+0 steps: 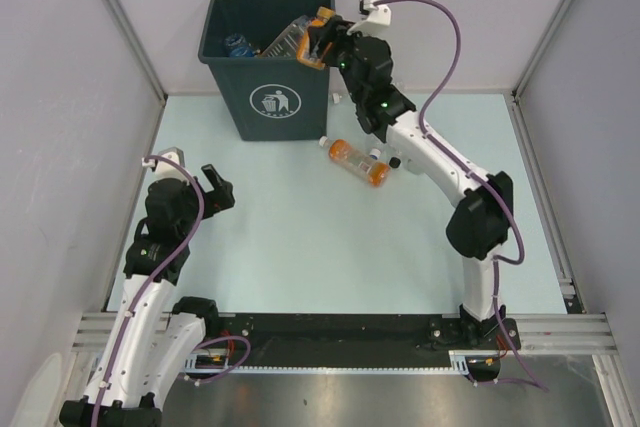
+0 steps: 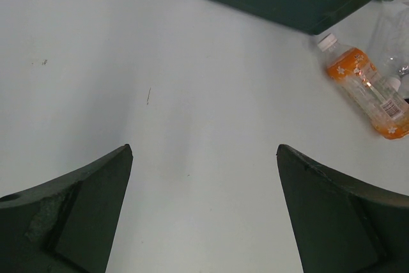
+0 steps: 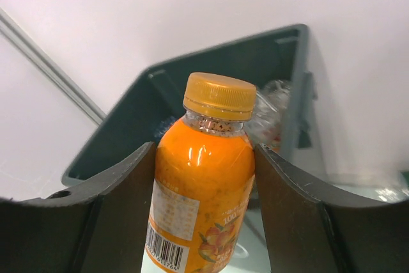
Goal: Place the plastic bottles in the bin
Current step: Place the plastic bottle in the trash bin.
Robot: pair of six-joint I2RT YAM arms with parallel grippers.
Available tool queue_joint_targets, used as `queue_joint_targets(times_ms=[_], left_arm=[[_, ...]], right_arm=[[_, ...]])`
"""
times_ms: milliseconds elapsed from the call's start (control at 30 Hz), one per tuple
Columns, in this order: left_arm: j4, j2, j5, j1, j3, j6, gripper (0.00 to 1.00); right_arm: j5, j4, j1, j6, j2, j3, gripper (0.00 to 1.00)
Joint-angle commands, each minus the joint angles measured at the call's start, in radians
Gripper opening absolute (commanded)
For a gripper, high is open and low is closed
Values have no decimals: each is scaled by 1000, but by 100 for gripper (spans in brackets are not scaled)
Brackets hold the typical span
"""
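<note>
While your left gripper (image 1: 216, 188) hangs with its jaws wide apart, your right gripper (image 1: 324, 42) has a juice bottle (image 3: 203, 183) clamped at the bin (image 1: 268, 97).

On your left, the open fingers (image 2: 77, 215) hover over bare pale table (image 1: 300, 247) with nothing between them, well short of the bin. The dark green bin stands at the far edge, and inside it you can see a blue-capped bottle (image 1: 238, 44) and a clear bottle (image 1: 286, 39). At its right rim, your right claw grips the orange-filled, orange-capped bottle by its sides, cap pointing up. Further right, a white-capped orange bottle (image 1: 358, 162) lies on its side on the table just off the bin's near right corner, with a clear bottle (image 2: 395, 33) beside it.
</note>
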Motion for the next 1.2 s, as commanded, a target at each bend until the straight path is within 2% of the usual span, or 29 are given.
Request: queue_joint_targets(times_ms=[0,300,633,733,767,833,1167], left_arm=[[34,-11,14,11,-6,-9,100],[32,-17,20,11,-9,-12,100],[26,-17,20,11,-12,-13,100],[28,-15,20,11,-14,-13,100],[28,-14,22,13,-14,-13,100],[29,-8,25,11,-12,-13,100],[28,-8,20,15,-12,-13,100]], right_arm=[[13,174,57,-39,75,182,30],[70,223,97,-91,251,381,32],[79,277,69,-214,506,648,36],[76,280,55,-208,494,626,58],[79,296,54,-217,482,603,80],[73,325,57,-249,428,521,99],[68,428,78,-322,227,306,99]])
